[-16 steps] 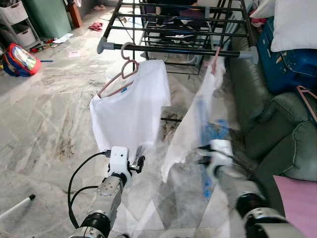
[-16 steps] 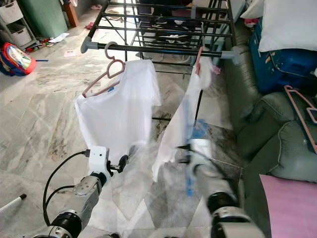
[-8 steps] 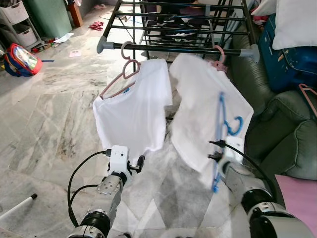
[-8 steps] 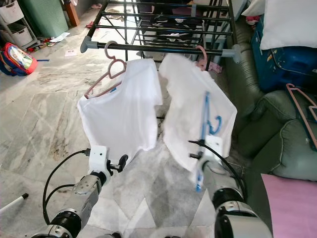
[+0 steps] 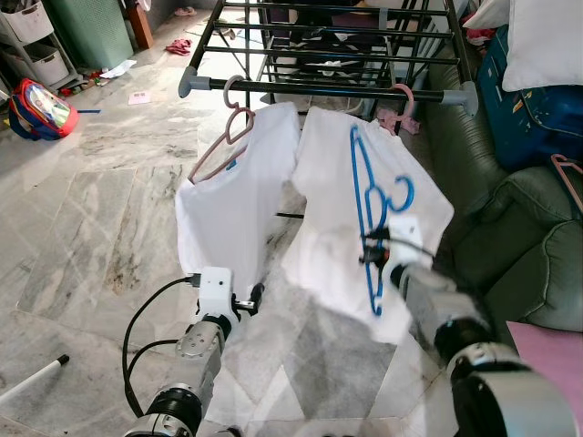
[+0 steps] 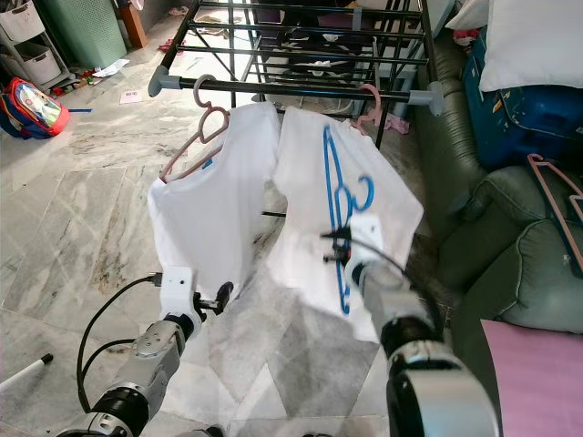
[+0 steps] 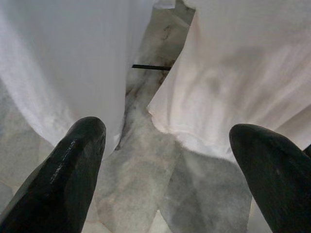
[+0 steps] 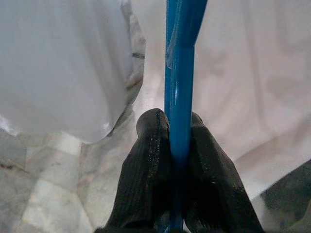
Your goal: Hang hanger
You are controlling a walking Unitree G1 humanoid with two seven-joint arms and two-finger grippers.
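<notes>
Blue plastic marks the hanger [image 5: 366, 214] at the centre-right of the left eye view, held upright by the right end effector [image 5: 373, 250], whose two black fingers [image 8: 154, 160] are clenched on its thin bar in the right wrist view. It stands in front of a white shirt [image 5: 364, 196] that hangs from a pink hanger [image 5: 402, 98] on the front rail of a black drying rack [image 5: 328, 88] across the top of the frame. To the left of that, a second white shirt [image 5: 239, 214] hangs from another pink hanger [image 5: 226, 137] hooked over the same rail; the two shirts seem to touch at their upper inner edges, though the folds make that hard to judge. The left end effector [image 5: 253, 296] sits low at the lower left of centre, under the hem of the left shirt, its fingers [image 7: 68, 165] spread wide and grasping nothing. Grey marble floor [image 5: 100, 218] fills the left side; a green sofa [image 5: 519, 237] lies along the right edge, and a colourful backpack [image 5: 35, 107] is at the upper left.
</notes>
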